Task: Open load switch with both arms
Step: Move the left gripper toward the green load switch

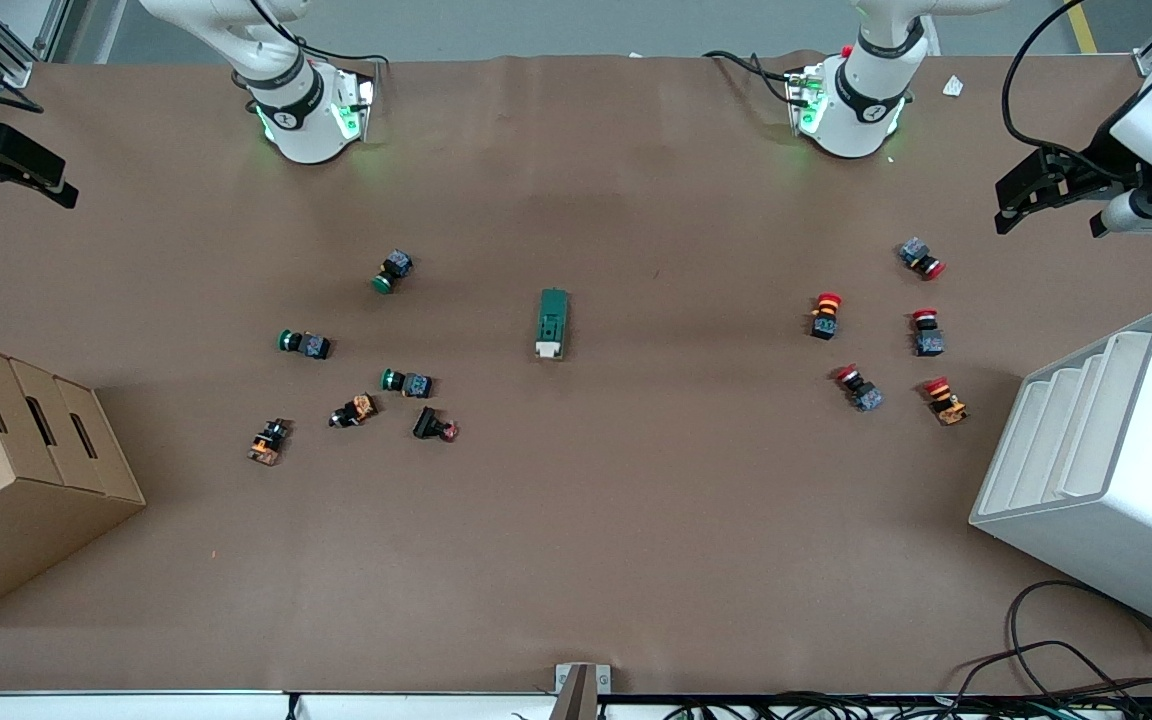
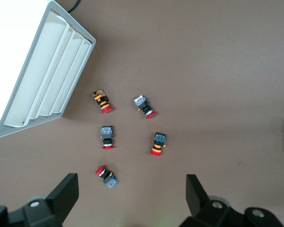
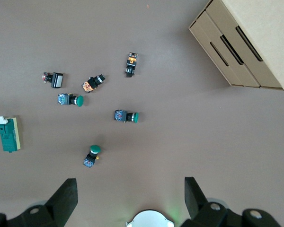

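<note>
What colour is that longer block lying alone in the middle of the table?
The load switch is dark green with a white end piece, clearest in the front view.

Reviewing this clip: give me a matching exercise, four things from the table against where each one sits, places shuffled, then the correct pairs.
Things:
1. load switch
2. cardboard box
3. white rack
4. red push-buttons

Places:
A. table edge at the left arm's end
B. middle of the table
C. table edge at the right arm's end
D. on the table beside the white rack, toward the load switch

Pairs: 1-B, 2-C, 3-A, 4-D
</note>
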### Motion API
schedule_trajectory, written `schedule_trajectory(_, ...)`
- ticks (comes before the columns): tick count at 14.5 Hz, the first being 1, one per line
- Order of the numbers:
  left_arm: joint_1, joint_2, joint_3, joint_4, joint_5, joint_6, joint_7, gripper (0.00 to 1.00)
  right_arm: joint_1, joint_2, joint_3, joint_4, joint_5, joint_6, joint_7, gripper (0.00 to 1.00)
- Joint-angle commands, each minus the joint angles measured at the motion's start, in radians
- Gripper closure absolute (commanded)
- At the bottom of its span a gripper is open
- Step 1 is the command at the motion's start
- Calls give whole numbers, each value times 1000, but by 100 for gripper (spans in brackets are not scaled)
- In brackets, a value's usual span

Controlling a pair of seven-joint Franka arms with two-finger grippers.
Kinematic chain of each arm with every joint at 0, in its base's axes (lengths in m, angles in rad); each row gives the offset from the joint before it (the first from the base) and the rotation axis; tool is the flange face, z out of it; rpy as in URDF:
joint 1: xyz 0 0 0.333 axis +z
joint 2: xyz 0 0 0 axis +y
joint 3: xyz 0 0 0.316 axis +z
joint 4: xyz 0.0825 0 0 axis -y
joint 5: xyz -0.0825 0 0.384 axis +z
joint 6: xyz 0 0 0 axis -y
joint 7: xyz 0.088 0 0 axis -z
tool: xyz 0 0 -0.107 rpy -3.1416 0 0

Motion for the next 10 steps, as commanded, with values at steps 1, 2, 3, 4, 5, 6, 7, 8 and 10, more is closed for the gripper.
schedule_trajectory(1,3,12,-6,28,16,-19,9,0,-5,-18,2,-17,13,1,15,0)
schedule_trajectory(2,3,13,-6,32,13,-17,11,0,-5,-18,2,-17,13,0,15,0)
schedule_trajectory(3,-1,16,-6,41,20,-17,18,0,-5,-18,2,-17,13,3,15,0)
schedule_trajectory(4,-11,27,-8,54,19,-17,11,0,-5,-18,2,-15,13,3,13,0)
schedule_trajectory(5,-15,58,-11,71,17,-16,18,0,-5,-18,2,-17,13,3,15,0)
schedule_trajectory(6,-17,79,-28,82,11,-9,15,0,-3,-18,2,-15,13,3,13,0)
schedule_trajectory(7,-17,96,-54,82,11,13,14,0,-5,-18,2,-17,13,3,13,0)
schedule_trajectory(8,-15,114,-89,79,9,58,0,0,-3,-18,2,-17,13,3,13,0)
schedule_trajectory(10,-17,154,-164,70,9,119,-31,0,-2,-18,3,-15,13,6,12,0)
